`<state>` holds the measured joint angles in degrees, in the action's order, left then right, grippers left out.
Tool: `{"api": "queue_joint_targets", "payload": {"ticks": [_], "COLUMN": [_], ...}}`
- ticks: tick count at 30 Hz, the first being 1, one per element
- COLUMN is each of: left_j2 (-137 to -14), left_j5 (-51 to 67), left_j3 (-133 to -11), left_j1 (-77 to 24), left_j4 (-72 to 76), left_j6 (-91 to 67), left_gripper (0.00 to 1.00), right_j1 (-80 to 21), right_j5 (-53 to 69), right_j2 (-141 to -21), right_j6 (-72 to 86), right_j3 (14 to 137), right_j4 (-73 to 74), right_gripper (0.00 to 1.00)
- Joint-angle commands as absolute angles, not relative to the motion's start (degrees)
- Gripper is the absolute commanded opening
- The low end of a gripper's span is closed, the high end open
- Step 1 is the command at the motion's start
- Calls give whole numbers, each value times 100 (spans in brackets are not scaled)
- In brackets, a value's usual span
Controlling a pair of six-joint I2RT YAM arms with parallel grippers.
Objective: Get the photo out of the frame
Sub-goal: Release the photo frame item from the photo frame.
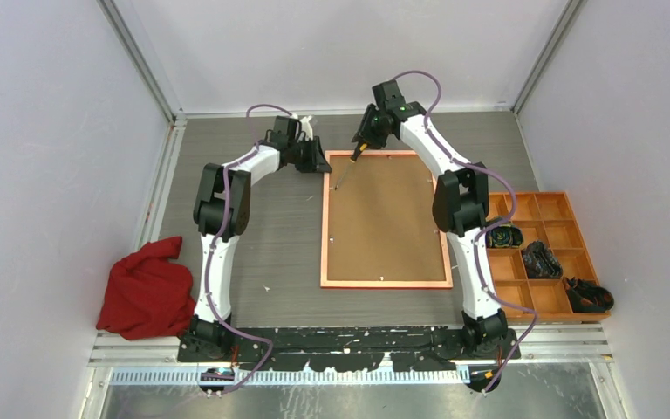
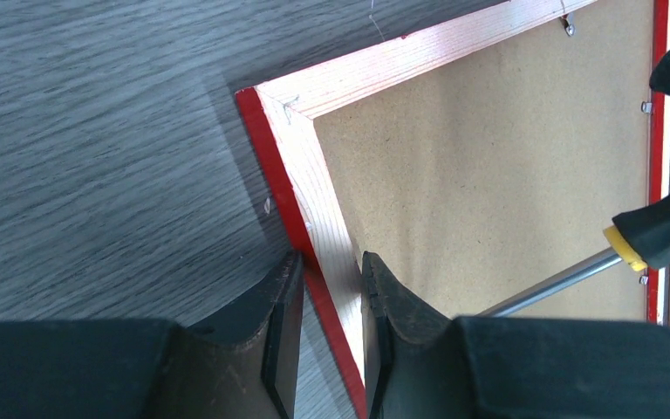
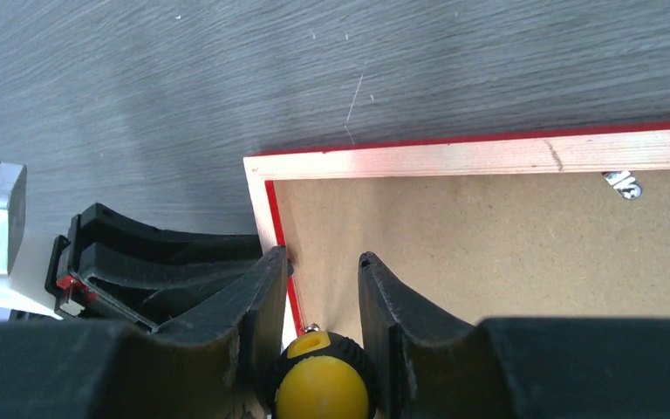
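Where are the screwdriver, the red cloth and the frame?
screwdriver [image 2: 550, 285]: left wrist view, on its metal shaft.
red cloth [image 1: 144, 288]: top view, middle of the heap.
frame [image 1: 384, 283]: top view, on its near rail.

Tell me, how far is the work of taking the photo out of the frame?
Done: the frame lies face down, backing board up. In hand: the left gripper clamps its rail near a corner; the right gripper holds a screwdriver over the board. Left: metal tabs and board are in place, so the photo, not visible, is not out.
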<state>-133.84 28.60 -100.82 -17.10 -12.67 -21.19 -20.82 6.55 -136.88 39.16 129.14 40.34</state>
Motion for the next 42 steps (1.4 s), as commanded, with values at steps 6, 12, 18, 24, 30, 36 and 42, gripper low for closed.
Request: {"api": "queue_joint_targets", "payload": {"ticks": [6, 12, 18, 24, 30, 36, 42], "left_j2": [-13966, -13971, -13983, -13999, -14019, -14012, -14010], "left_j5": [2619, 2625, 2630, 2637, 2624, 2576, 2574], "left_j3": [-9879, -9877, -9905, -9918, -9958, -9968, -9967], "left_j1": [-1740, -1744, -1749, -1750, -1773, -1802, -1802], "left_j4": [-2020, -2010, -2031, -2041, -2074, -2107, -2102], "left_j6": [-1863, -1872, -1881, -1890, -1881, -1837, -1831], "left_gripper": [0, 0, 0, 0, 0, 0, 0], "right_j1": [-2083, -2077, -2092, -2105, -2141, -2270, -2327], "right_j5": [509, 610, 792, 1089, 1364, 1520, 1084], "right_j2": [-13673, -13764, -13939, -14083, -14145, -14162, -14013], "right_j6": [4198, 4272, 4317, 4367, 4540, 4533, 4037], "right_j3": [13526, 13570, 13572, 13570, 13521, 13525, 13570], "right_j4": [3967, 3883, 3839, 3822, 3858, 3917, 4198], "right_gripper": [1, 1, 1, 1, 1, 1, 1]}}
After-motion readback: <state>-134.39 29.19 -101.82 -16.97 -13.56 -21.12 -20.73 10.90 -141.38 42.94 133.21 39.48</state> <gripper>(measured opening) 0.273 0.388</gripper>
